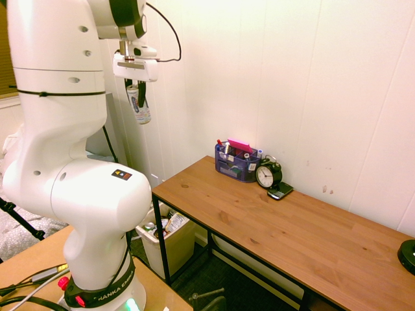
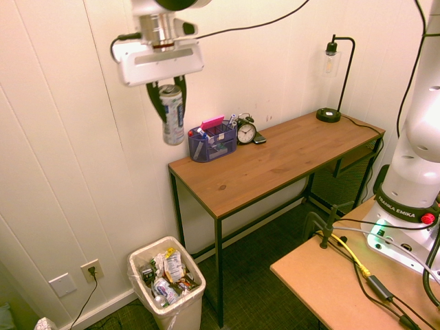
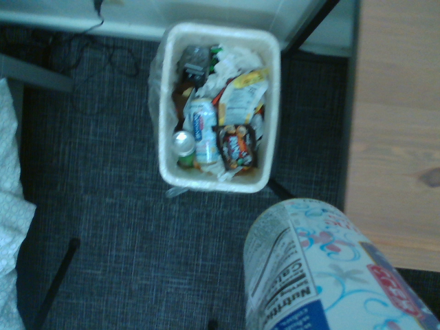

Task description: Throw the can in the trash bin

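Closest to the wrist camera, the can point(image 3: 323, 271) fills the lower part of the view, its white label with blue swirls and nutrition print legible. Both exterior views confirm it hangs upright in mid-air, clamped near its top between the two fingers of the gripper point(image 2: 167, 93), well above the floor and beyond the desk's point(image 2: 275, 161) short end, close to the white panelled wall.

Below, the trash bin point(image 2: 175, 313) stands on the dark carpet by the desk's leg at that same end. The wrist view looks almost straight down into it: another can, wrappers and crumpled paper lie inside. The held can sits off to one side of the bin's opening in that view, not centred over it.

Further along, at the desk's back edge against the wall, a blue organizer box point(image 1: 236, 163) holds pens and a pink item; a black alarm clock point(image 1: 268, 174) stands just beside it. At the far corner stands a black lamp point(image 2: 333, 82).
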You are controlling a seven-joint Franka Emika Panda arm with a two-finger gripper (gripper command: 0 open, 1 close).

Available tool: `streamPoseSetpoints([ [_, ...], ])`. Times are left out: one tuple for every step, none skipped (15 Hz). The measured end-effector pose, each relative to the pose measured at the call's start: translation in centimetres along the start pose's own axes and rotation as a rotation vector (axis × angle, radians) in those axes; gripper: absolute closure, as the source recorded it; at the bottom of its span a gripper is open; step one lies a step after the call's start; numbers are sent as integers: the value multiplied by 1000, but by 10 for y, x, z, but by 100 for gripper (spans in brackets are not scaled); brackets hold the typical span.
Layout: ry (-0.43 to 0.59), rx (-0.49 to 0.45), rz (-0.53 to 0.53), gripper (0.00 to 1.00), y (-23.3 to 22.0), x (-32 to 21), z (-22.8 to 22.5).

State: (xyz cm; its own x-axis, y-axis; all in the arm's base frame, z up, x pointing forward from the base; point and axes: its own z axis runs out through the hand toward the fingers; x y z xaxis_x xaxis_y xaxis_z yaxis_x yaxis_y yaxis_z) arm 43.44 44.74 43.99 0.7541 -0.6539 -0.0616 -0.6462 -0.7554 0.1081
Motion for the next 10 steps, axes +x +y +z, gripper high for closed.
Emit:
streamPoseSetpoints([
  [-12, -26, -3, 100, -19, -7, 19],
  [-24, -50, -3, 100, -37, -9, 42],
  [-26, -77, 2, 100, -54, -8, 67],
  [-31, -102, 5, 100, -69, -7, 93],
  [-42, -126, 10, 100, -84, -6, 122],
  [-49, -148, 20, 100, -96, -1, 149],
  [-52, -165, 33, 100, -106, 6, 170],
  [-53, -180, 47, 0, -114, 14, 181],
  [-58, -191, 59, 0, -120, 20, 182],
  [-62, -198, 68, 0, -125, 26, 178],
])
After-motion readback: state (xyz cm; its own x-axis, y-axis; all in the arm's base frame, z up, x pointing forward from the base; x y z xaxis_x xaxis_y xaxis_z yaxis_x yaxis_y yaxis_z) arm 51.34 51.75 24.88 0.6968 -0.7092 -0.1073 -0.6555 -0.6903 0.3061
